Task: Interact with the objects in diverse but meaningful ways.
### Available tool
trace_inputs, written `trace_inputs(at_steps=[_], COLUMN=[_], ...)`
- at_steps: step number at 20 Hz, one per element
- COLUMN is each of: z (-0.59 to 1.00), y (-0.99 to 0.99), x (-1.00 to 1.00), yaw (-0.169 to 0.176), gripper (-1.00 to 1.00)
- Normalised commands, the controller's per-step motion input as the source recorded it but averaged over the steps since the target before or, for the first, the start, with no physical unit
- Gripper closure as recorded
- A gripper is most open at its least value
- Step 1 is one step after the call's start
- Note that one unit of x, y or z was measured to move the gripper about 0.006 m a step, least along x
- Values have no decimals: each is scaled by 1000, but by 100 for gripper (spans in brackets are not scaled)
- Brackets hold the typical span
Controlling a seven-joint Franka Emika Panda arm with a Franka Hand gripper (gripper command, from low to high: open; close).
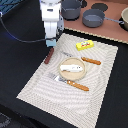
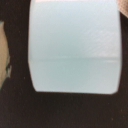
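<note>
A pale-blue faceted block [image 2: 74,47] fills the wrist view, very close to the camera and hiding the fingers. In the exterior view my gripper [image 1: 50,44] hangs over the black tabletop just beside the far corner of the beige placemat [image 1: 35,82] on the exterior view's left. The block appears nowhere on the table, so it seems held in the gripper. A dark-brown stick [image 1: 48,56] lies just below the gripper. A yellow packet [image 1: 84,45] lies at the mat's far edge. A small white oblong piece [image 1: 71,67] rests on the tan plate [image 1: 73,75].
An orange-handled knife [image 1: 91,60] and fork [image 1: 75,84] flank the plate. Grey pots [image 1: 93,19] stand on the wooden counter behind the mat. Black tabletop [image 1: 15,60] surrounds the mat.
</note>
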Motion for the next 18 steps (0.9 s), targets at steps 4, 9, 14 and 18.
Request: trace_inputs(at_steps=[4,9,14,18], z=[-347,-317,-178,293], y=[6,0,0,12], x=[-436,-429,-342,-87], yaw=[0,0,-9,-30], gripper=[100,100,100,100])
